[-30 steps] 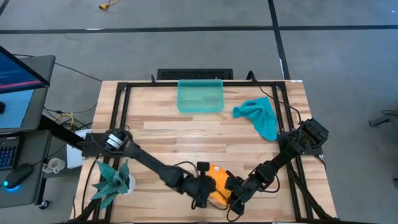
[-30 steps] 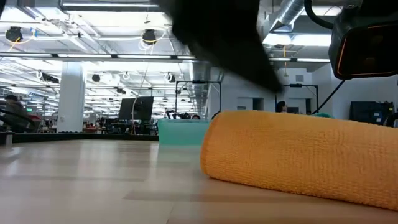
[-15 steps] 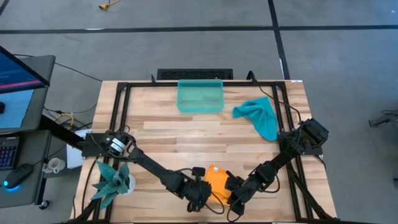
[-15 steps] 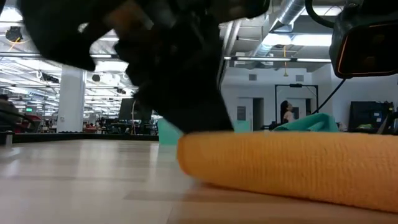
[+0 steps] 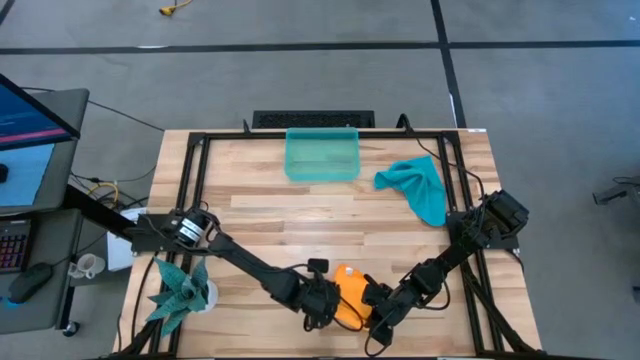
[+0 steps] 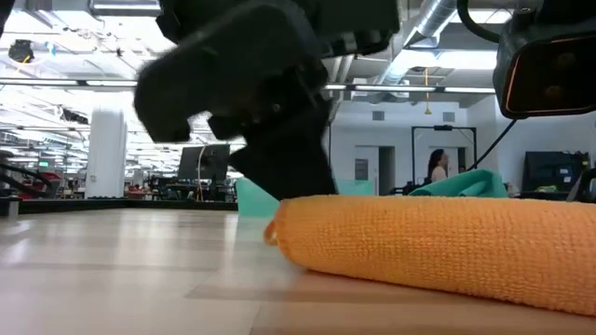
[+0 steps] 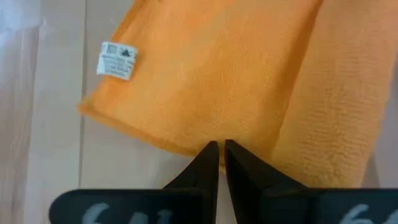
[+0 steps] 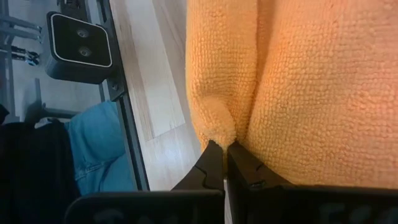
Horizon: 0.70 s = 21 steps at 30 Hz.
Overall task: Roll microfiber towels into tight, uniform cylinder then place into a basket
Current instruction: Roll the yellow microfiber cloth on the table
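Note:
The orange towel point(image 5: 350, 288) lies partly rolled on the table near its front edge; in the low view point(image 6: 438, 247) it is a thick roll. My left gripper point(image 5: 322, 300) is shut at its left end, and my right gripper point(image 5: 376, 306) is shut at its right end. The teal-blue towel point(image 5: 420, 187) lies crumpled on the table at the far right. The sea-green basket point(image 5: 322, 155) stands at the far middle. My left gripper is over the orange towel's edge point(image 7: 208, 138) with its two fingertips shut and empty, coming low from the table's left side. The towel lies on the table; a flatter layer with a white label point(image 7: 117, 60) spreads beside the thicker roll. My right gripper pinches a small puckered fold point(image 8: 219, 127) of the orange towel between its two shut fingertips, at the roll's right end. The fingers come low from the table's right side. The towel rests on the table.
A spiky teal plant point(image 5: 180, 288) stands at the near left. A black metal frame point(image 5: 190, 150) runs around the tabletop. The low camera point(image 8: 79, 38) sits at the table's edge near the towel. Bare wood lies between the towel and the basket.
My left gripper has come down at the orange towel's left end and shifted a little toward the table's left. The towel's left end has been drawn out toward the left and lies lower and flatter than before. My right gripper has kept still.

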Each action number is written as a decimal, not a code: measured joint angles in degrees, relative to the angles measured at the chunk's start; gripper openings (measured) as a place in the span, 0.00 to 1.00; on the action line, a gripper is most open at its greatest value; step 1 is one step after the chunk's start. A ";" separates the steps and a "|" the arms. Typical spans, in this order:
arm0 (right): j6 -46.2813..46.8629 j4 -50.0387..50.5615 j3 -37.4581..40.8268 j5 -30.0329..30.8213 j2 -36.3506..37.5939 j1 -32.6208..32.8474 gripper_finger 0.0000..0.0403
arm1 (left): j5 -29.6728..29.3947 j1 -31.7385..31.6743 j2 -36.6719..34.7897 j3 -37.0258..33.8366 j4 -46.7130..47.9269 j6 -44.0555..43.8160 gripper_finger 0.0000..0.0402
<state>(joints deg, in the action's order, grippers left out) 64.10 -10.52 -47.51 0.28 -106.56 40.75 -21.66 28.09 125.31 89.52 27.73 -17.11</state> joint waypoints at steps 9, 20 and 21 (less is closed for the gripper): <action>0.01 0.05 0.00 0.06 0.00 0.09 0.03 | -3.03 3.18 -5.60 -0.02 3.14 -2.46 0.05; -0.07 -0.12 0.00 0.06 -0.02 0.09 0.03 | 4.92 6.54 -0.34 -0.02 -10.85 5.73 0.05; -0.07 -0.12 0.00 0.03 -0.02 0.09 0.03 | 4.92 6.38 -0.14 -0.06 -10.61 6.12 0.05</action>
<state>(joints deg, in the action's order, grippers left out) 64.03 -10.65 -47.51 0.32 -106.59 40.84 -16.74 34.46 125.17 89.46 17.12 -10.98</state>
